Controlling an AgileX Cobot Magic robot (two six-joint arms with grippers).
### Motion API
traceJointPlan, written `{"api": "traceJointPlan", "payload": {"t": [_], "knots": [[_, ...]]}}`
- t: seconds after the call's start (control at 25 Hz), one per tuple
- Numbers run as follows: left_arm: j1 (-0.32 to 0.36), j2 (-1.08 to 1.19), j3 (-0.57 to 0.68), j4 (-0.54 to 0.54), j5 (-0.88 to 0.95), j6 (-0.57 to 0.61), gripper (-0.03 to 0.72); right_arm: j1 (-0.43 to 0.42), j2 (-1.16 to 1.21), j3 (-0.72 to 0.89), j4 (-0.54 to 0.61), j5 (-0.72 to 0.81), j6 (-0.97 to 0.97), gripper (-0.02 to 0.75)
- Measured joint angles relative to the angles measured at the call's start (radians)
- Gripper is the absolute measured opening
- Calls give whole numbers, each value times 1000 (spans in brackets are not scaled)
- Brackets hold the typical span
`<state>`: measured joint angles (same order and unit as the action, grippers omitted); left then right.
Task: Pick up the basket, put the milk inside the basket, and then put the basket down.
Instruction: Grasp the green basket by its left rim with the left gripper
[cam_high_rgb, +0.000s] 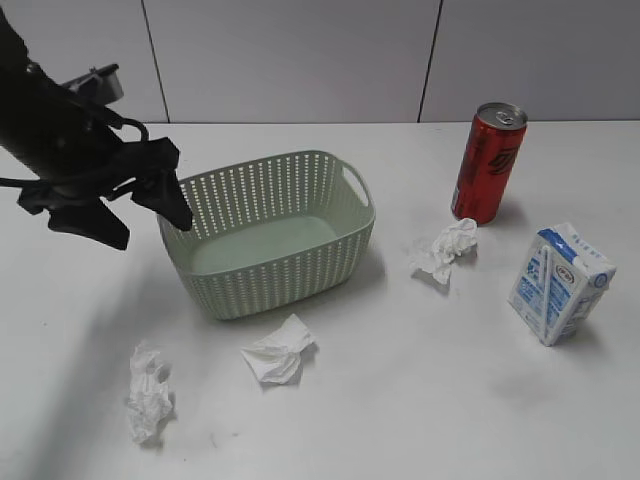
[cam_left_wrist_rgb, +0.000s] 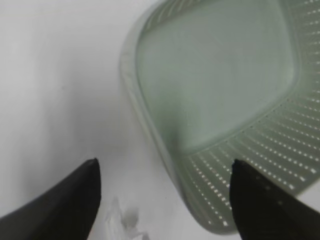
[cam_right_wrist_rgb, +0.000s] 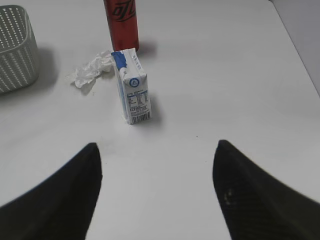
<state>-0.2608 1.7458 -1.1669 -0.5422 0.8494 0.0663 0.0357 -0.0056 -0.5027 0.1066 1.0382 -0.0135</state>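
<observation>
The pale green basket (cam_high_rgb: 270, 232) stands empty on the white table, left of centre. My left gripper (cam_high_rgb: 150, 225) is open just above its left rim. In the left wrist view the gripper (cam_left_wrist_rgb: 165, 172) straddles that rim of the basket (cam_left_wrist_rgb: 215, 90), one finger outside, one over the inside. The white-and-blue milk carton (cam_high_rgb: 558, 282) stands upright at the right. In the right wrist view my right gripper (cam_right_wrist_rgb: 156, 150) is open and empty, a short way in front of the milk carton (cam_right_wrist_rgb: 131, 86). The right arm does not show in the exterior view.
A tall red can (cam_high_rgb: 488, 162) stands behind the milk; it also shows in the right wrist view (cam_right_wrist_rgb: 121, 22). Crumpled tissues lie by the can (cam_high_rgb: 444, 250), in front of the basket (cam_high_rgb: 279, 350) and at the front left (cam_high_rgb: 148, 392). A grey wall runs along the table's far edge.
</observation>
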Motion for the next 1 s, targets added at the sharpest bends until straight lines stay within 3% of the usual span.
{"api": "traceJointPlan", "payload": {"t": [0.36,0.64,0.92,1.0], "knots": [[0,109,0,-102,-75,0,582,0,0,0,0,0,0,526],[0,122,-1,-135,-126,1,435,0,0,0,0,0,0,526],[0,159,-1,-150,-128,0,382,0,0,0,0,0,0,526],[0,166,-1,-157,-128,0,309,0,0,0,0,0,0,526]]}}
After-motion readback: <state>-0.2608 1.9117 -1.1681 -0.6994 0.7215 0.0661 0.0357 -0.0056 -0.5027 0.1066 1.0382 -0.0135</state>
